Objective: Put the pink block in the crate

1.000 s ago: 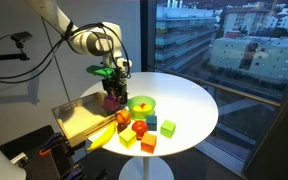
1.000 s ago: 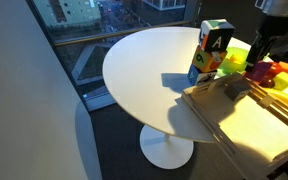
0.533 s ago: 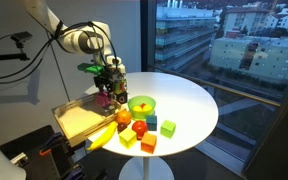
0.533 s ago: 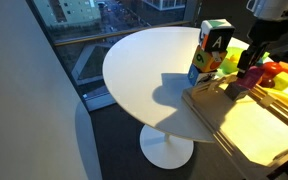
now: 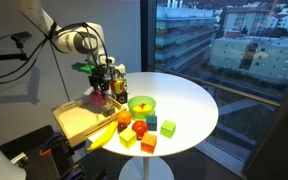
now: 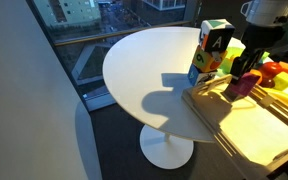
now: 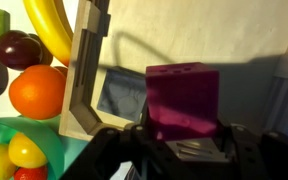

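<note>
My gripper (image 5: 98, 92) is shut on the pink block (image 7: 182, 98), a magenta cube, and holds it in the air over the tan crate (image 5: 74, 120). The block also shows in both exterior views (image 5: 98, 98) (image 6: 244, 83). In the wrist view the crate's wooden wall (image 7: 87, 70) and pale floor lie right below the block. In an exterior view the crate (image 6: 246, 130) sits at the table's edge, with my gripper (image 6: 248, 74) above its far rim.
A lime-green bowl (image 5: 141, 104) stands on the round white table (image 5: 189, 110), with green, orange and yellow blocks and toy fruit (image 5: 142, 128) in front. A banana (image 5: 103, 137) lies by the crate. A colourful box (image 6: 212, 50) stands near the crate.
My gripper has carried the pink block away from the green bowl, sideways, so it now hangs over the crate's corner.
</note>
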`<state>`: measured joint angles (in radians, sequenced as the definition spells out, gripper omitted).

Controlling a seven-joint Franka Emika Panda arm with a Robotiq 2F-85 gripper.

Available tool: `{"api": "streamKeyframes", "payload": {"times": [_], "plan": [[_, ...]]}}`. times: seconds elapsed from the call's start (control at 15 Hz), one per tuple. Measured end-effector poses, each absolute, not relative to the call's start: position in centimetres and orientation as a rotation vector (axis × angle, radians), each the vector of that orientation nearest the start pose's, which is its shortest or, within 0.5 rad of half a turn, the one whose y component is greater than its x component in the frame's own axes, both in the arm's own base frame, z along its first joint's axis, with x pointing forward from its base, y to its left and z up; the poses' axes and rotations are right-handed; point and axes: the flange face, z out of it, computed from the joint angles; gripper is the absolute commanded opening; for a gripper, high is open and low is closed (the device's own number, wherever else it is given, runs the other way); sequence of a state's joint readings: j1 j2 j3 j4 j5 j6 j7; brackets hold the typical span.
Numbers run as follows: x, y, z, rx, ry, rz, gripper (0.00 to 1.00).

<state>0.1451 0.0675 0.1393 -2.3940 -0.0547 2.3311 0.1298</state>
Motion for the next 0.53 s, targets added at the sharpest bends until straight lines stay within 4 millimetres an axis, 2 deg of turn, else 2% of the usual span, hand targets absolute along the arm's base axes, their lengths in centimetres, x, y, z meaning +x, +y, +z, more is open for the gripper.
{"api": "streamKeyframes", "payload": {"times": [0.53], "plan": [[46.3,14.4,26.4,-3.145,-0.282,0.099,0.32]]}}
